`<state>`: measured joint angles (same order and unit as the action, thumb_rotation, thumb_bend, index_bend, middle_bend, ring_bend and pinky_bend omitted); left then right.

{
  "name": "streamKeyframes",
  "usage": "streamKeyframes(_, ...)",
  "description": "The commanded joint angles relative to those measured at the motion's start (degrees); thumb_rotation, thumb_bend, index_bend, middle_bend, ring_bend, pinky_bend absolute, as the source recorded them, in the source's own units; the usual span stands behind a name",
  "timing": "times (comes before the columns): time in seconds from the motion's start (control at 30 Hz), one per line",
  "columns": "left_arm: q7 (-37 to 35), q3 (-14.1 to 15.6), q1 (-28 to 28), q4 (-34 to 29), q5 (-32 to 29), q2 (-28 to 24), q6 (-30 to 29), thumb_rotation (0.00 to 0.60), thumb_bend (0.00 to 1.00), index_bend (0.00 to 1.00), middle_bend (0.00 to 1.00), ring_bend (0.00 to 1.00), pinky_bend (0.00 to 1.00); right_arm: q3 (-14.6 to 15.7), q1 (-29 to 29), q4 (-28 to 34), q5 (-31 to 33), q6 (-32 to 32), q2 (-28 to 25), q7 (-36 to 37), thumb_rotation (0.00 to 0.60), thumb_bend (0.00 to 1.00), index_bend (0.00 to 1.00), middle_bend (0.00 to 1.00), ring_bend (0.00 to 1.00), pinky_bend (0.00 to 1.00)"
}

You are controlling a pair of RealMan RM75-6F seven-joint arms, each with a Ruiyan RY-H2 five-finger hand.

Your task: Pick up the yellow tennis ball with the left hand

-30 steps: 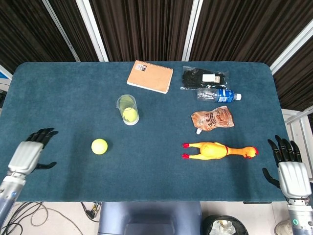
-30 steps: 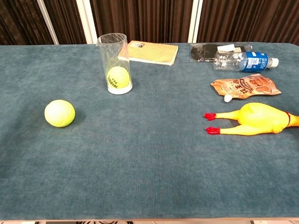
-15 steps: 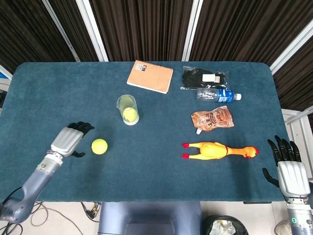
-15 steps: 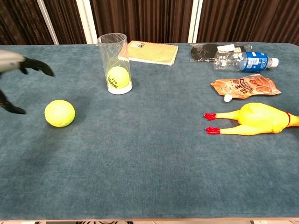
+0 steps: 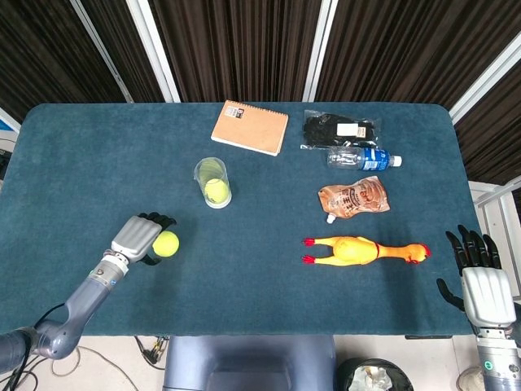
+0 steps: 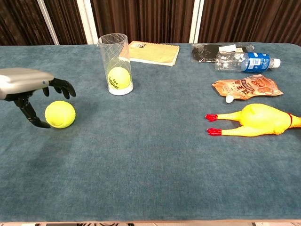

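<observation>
A loose yellow tennis ball (image 5: 167,243) (image 6: 60,114) lies on the blue table, front left. My left hand (image 5: 140,239) (image 6: 29,88) hovers right at it from the left, fingers curved behind it and the thumb low beside it, not closed around it. A second yellow ball (image 6: 118,77) sits inside a clear tube (image 5: 212,182) (image 6: 114,63) further back. My right hand (image 5: 480,277) hovers open at the table's right front edge, away from everything; the chest view does not show it.
A rubber chicken (image 5: 362,250) (image 6: 256,120) lies front right, with a brown snack pouch (image 5: 353,198) and a water bottle (image 5: 362,158) behind it. A notebook (image 5: 250,127) and black gloves (image 5: 339,129) sit at the back.
My left hand has travelled right across the table from the left edge until its fingers reach behind the loose ball. The ball and my right hand have not moved.
</observation>
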<state>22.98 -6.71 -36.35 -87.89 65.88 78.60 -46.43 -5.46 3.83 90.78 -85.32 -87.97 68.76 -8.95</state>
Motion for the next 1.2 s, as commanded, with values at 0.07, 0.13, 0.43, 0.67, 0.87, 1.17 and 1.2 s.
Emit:
streamKeyframes(0.07,1.6,0.8,-0.5,1.2,0.2,0.9,-0.4,0.600,0.18,0.29,0.31,0.24,0.37,-0.1,0.0,0.0,0.2,0.1,0.2,-0.1,0.600,0.35,0.11,0.00,0.01,0.00)
streamKeyframes(0.13,2.4,1.0,-0.7,1.9,0.1,1.6,-0.9,0.600,0.20,0.30,0.32,0.25,0.38,-0.1,0.1,0.1,0.3,0.2,0.2,-0.2,0.600,0.35,0.11,0.00,0.01,0.00)
streamKeyframes(0.43,5.1,2.1,-1.9,3.7,-0.1,3.9,-1.6,0.600,0.30,0.41,0.45,0.37,0.54,-0.2,0.1,0.2,1.1,0.7,0.2,-0.3,0.600,0.35,0.11,0.00,0.01,0.00)
streamKeyframes(0.67,3.8,1.2,-1.5,3.1,0.7,3.2,-5.2,0.600,0.34,0.44,0.47,0.39,0.54,-0.4,0.0,0.4,1.4,0.4,0.1,0.0,0.600,0.35,0.11,0.00,0.01,0.00)
streamKeyframes(0.87,-1.9,-1.9,-0.7,-0.5,5.7,-0.7,-11.6,0.600,0.34,0.44,0.48,0.40,0.54,-0.5,-0.1,0.4,1.8,0.5,0.1,0.1,0.600,0.35,0.11,0.00,0.01,0.00)
streamKeyframes(1.17,-0.8,-8.0,-4.7,-5.8,4.9,-5.5,-11.8,0.600,0.34,0.43,0.47,0.40,0.54,-0.6,-0.1,0.1,2.0,0.6,0.4,-0.2,0.600,0.35,0.11,0.00,0.01,0.00)
streamKeyframes(1.2,0.0,-9.0,-5.6,-6.4,3.4,-5.8,-11.1,0.600,0.34,0.43,0.47,0.40,0.54,-0.6,0.0,0.1,2.3,0.9,0.4,-0.1,0.600,0.35,0.11,0.00,0.01,0.00)
